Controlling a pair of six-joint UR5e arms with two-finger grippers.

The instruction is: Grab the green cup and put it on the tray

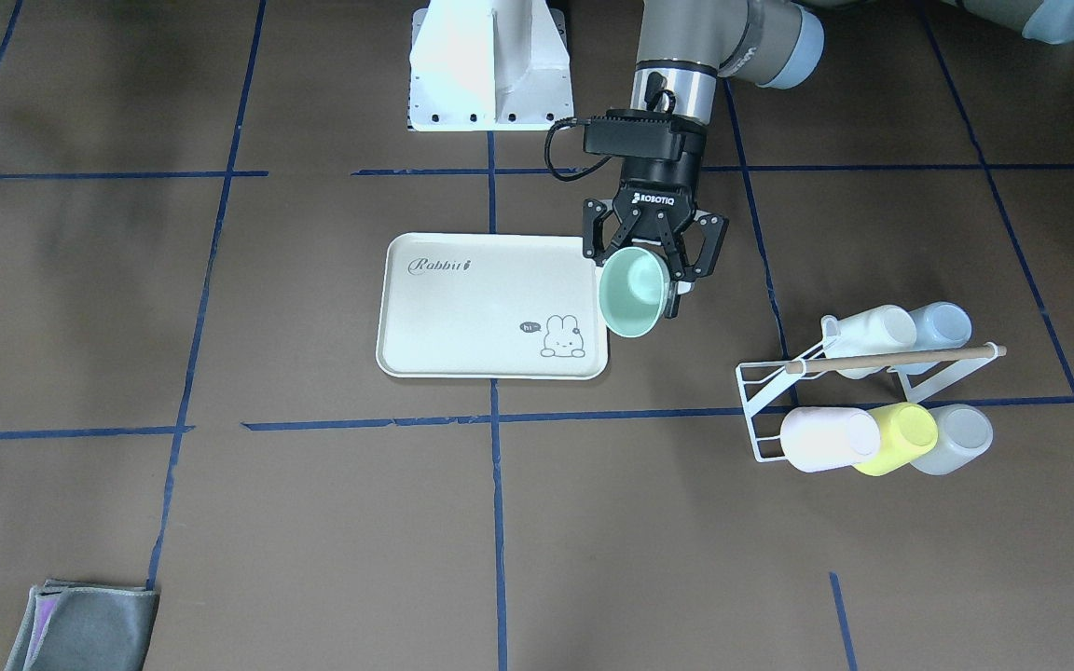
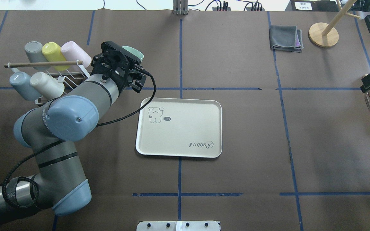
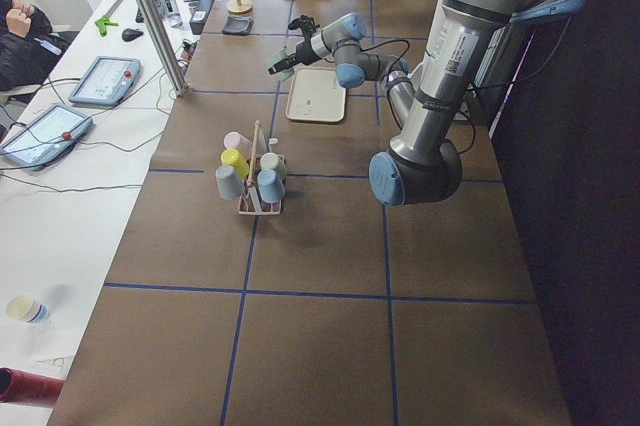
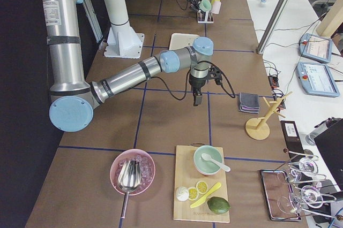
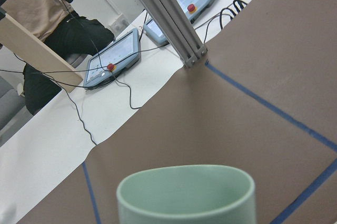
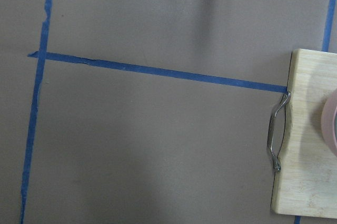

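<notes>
My ROBOTIQ-marked left jaws clamp a pale mint-green plastic cup (image 1: pixel 632 291). Near it lies a cream rectangular plastic tray (image 1: pixel 462 317) lettered "Rabbit".

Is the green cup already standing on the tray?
No, the left end effector holds the green cup tilted, and nothing lies on the tray.

The cream rectangular plastic tray (image 1: pixel 462 317) is looking smooth with a faint sheen. Just beside the tray, the pale mint-green plastic cup (image 1: pixel 630 296) is showing a matt surface, and the left gripper (image 1: pixel 663 280) clamped around its body is wearing matt black. Under the tray, the brown paper table cover (image 1: pixel 313 522) is lying dull and creased, with blue tape lines (image 1: pixel 498 485) running over it. Well apart from the tray, the white coated-wire rack (image 1: pixel 750 410) is carrying a bare wooden rod (image 1: pixel 891 358), and a folded grey cloth (image 1: pixel 89 626) is looking soft.
</notes>
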